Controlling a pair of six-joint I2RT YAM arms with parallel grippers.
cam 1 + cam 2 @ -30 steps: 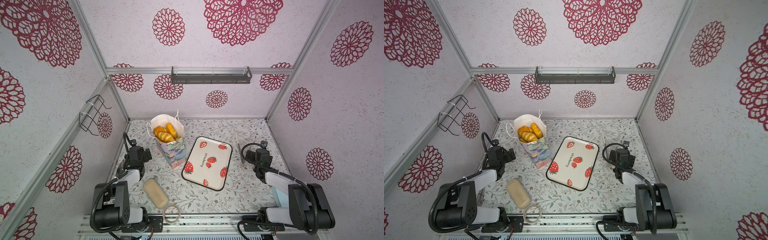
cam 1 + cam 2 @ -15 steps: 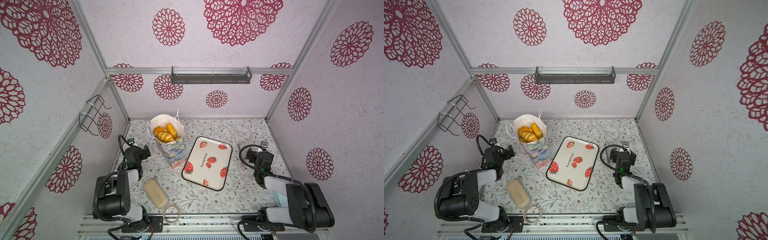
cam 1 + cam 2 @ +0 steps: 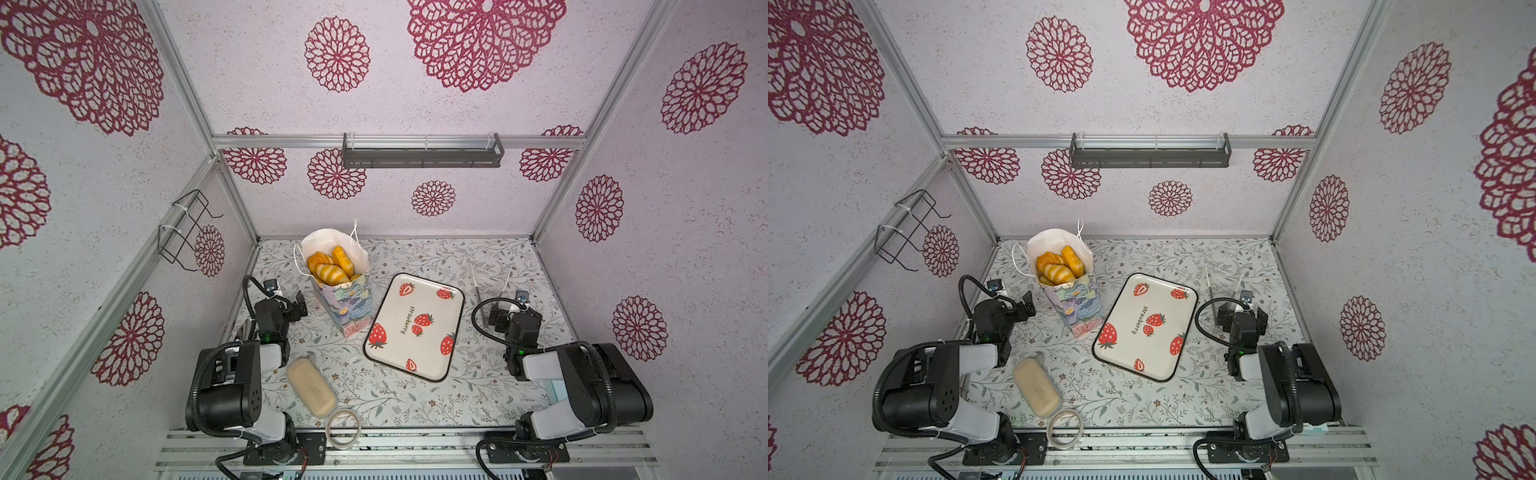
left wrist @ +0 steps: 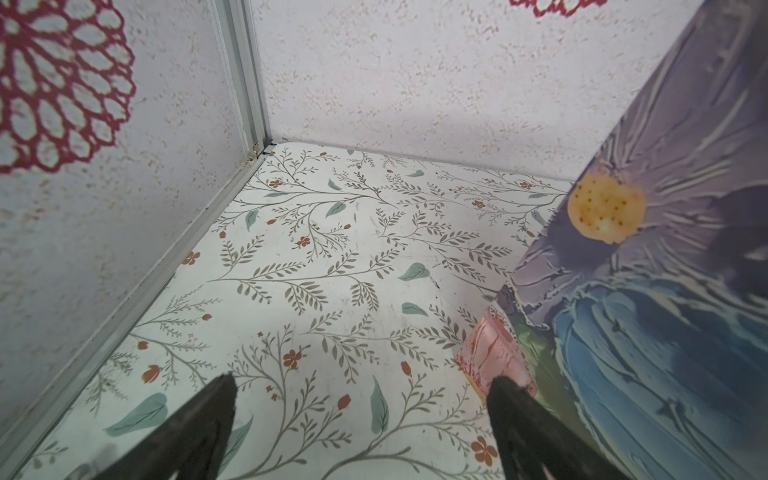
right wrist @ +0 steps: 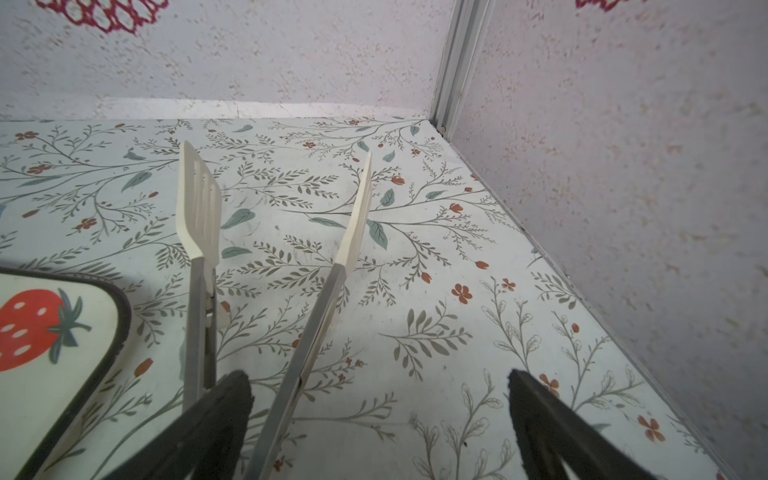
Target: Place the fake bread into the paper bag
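Observation:
The paper bag (image 3: pixel 347 305) (image 3: pixel 1077 307) stands upright at the back left of the table, its mouth open and white inside. Several pieces of the glossy golden fake bread (image 3: pixel 330 266) (image 3: pixel 1057 266) lie inside it, visible in both top views. My left gripper (image 3: pixel 276 306) (image 3: pixel 1003 306) (image 4: pixel 361 386) sits low just left of the bag, open and empty, one fingertip (image 4: pixel 505 388) close to the bag's pink bottom corner (image 4: pixel 494 353). On the right side, my right gripper (image 3: pixel 515 314) (image 3: pixel 1241 318) (image 5: pixel 378 386) is open and holds nothing.
White-tipped tongs (image 3: pixel 478 286) (image 5: pixel 199 216) lie on the table by the right gripper, one arm running just inside a finger. A strawberry tray (image 3: pixel 428 307) sits mid-table. A beige block (image 3: pixel 311 386) and a tape ring (image 3: pixel 343 428) lie front left. A wire rack (image 3: pixel 187 228) and a grey shelf (image 3: pixel 422 156) hang on the walls.
Both arms have moved a little, wrists turning slightly. Both grippers stayed open. The bag and the bread have not moved.

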